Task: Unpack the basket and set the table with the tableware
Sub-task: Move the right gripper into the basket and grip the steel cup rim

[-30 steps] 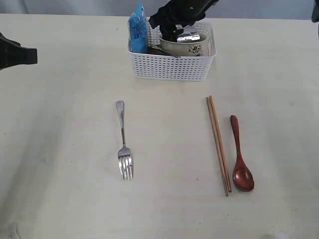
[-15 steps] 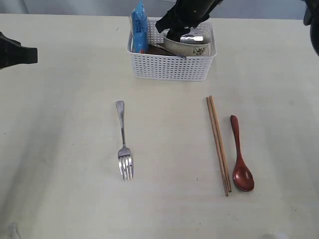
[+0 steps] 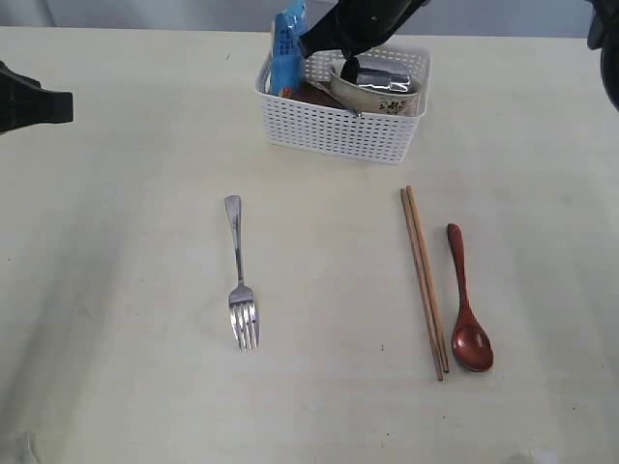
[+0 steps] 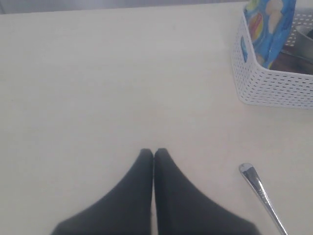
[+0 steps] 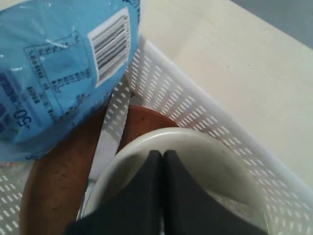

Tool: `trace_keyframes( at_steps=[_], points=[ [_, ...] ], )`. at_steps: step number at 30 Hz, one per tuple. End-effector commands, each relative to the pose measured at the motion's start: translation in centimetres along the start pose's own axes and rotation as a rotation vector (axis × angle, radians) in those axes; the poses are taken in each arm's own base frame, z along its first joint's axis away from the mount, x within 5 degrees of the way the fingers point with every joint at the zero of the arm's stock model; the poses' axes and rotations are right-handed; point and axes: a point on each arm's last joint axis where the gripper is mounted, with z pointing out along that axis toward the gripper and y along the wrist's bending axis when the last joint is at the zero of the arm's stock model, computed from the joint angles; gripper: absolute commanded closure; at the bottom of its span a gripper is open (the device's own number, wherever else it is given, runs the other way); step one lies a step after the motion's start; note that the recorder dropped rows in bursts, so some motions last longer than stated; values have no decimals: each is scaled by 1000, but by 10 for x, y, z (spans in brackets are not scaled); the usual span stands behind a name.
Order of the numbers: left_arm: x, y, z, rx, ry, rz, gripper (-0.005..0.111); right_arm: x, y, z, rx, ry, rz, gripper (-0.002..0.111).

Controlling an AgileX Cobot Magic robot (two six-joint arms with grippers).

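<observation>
The white basket (image 3: 338, 130) stands askew at the table's far side. In it the cream bowl (image 3: 387, 97) is tilted, with the steel mug (image 3: 382, 75) lying inside and the brown plate (image 5: 54, 186) beneath. My right gripper (image 5: 162, 153) is shut at the bowl's left rim (image 3: 338, 66), fingers pressed together against its pale wall. The fork (image 3: 240, 275), chopsticks (image 3: 424, 280) and red-brown spoon (image 3: 466, 309) lie on the table (image 3: 126, 290). My left gripper (image 4: 153, 152) hovers shut over bare table at the far left. I cannot make out the knife.
A blue snack packet (image 3: 287, 48) leans in the basket's left end, close beside my right fingers. The fork's handle end (image 4: 259, 191) lies near the left gripper, and the basket's corner (image 4: 274, 88) is farther off.
The bowl has been raised and tilted by the right gripper, and the basket has slid right and turned with it. The packet leans further right. The left arm is still.
</observation>
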Motion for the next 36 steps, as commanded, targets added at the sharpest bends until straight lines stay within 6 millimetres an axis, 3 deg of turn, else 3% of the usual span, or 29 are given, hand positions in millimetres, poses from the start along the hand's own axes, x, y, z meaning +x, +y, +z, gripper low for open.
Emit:
trace_keyframes(
  at_steps=[1,9,16,22,36],
  points=[
    [1,-2,0,10,0,-4,106,3,-7,-6,39,63,29,109],
    [1,-2,0,10,0,-4,106,-2,-11,-19,62,82,34,105],
    [1,-2,0,10,0,-4,106,-2,-11,-21,64,102,56,54],
    [1,-2,0,10,0,-4,106,1,-10,-18,64,131,87,59],
    [1,-2,0,10,0,-4,106,5,-10,-12,75,149,132,61]
  ],
)
